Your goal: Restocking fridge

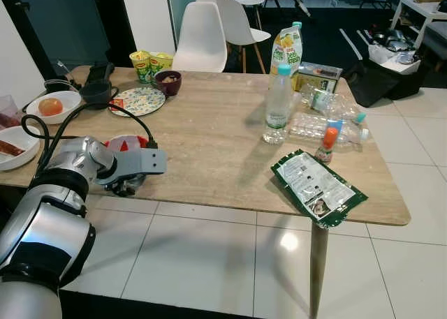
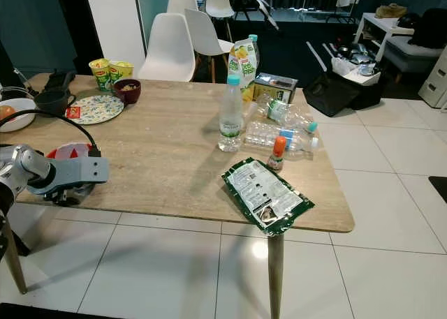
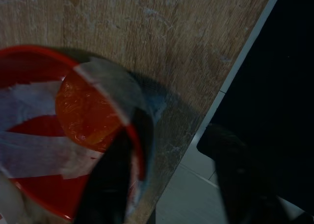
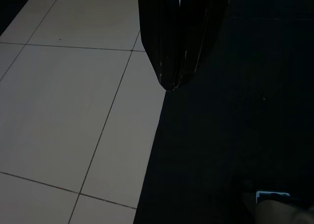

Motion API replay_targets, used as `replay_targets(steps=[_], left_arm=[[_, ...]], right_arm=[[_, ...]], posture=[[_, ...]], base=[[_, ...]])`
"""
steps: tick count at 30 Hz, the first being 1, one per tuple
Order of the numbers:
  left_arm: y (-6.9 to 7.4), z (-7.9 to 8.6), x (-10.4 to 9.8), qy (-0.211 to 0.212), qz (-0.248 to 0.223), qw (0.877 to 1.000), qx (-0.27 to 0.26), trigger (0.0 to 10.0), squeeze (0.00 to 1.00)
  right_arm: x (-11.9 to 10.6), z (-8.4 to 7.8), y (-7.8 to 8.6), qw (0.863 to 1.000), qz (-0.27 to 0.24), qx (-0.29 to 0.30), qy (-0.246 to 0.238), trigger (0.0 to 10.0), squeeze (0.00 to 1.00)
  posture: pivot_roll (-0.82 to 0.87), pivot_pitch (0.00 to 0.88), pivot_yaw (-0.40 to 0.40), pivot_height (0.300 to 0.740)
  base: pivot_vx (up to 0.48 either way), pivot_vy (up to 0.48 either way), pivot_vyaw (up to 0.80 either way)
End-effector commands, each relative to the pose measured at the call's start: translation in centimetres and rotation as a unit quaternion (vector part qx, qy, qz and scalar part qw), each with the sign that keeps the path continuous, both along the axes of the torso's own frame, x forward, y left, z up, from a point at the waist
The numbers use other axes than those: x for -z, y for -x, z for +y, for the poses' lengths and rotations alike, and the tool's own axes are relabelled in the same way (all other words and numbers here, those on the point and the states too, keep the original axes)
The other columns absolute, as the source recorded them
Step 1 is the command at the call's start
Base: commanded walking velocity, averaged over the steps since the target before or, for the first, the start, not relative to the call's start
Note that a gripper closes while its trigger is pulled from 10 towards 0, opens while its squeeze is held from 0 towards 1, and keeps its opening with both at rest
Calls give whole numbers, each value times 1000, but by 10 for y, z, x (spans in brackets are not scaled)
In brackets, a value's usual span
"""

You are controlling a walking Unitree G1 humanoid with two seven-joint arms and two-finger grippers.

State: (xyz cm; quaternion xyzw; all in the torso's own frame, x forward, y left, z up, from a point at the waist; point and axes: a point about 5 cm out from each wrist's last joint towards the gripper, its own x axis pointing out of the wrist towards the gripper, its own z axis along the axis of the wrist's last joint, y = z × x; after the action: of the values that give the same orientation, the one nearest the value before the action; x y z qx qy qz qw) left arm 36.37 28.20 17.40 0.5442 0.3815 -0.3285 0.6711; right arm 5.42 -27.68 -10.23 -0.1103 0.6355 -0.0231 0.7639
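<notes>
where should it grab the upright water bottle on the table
Around the body just below the cap, coming level from the table's near edge. The water bottle stands upright and narrow, with bare tabletop in front; the juice carton and lying bottles crowd behind and right.

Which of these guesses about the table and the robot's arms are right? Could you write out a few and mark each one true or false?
1. The left gripper is at a red bowl near the table's front edge, one finger inside its rim. True.
2. A clear water bottle stands upright near the middle of the table. True.
3. The green packet lies in the middle of the table. False: it lies at the front edge, one corner hanging over.
4. The right gripper holds a juice carton. False: it hangs over the floor tiles, fingers together and empty.
5. The small orange-capped bottle lies on its side. False: it stands upright.
</notes>
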Motion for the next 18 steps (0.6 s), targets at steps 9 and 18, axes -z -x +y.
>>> replay_targets(steps=[9, 18], left_arm=[[3, 6, 6, -9, -8, 1000, -17, 10000, 0], [-1, 6, 2, -12, -38, 999, -24, 10000, 0]], right_arm=[[0, -1, 1, 1000, 4, -5, 2, 10000, 0], [0, -2, 2, 1000, 5, -5, 2, 10000, 0]], posture=[[-37, 0, -3, 740], [-39, 0, 0, 740]], base=[[0, 0, 0], [0, 0, 0]])
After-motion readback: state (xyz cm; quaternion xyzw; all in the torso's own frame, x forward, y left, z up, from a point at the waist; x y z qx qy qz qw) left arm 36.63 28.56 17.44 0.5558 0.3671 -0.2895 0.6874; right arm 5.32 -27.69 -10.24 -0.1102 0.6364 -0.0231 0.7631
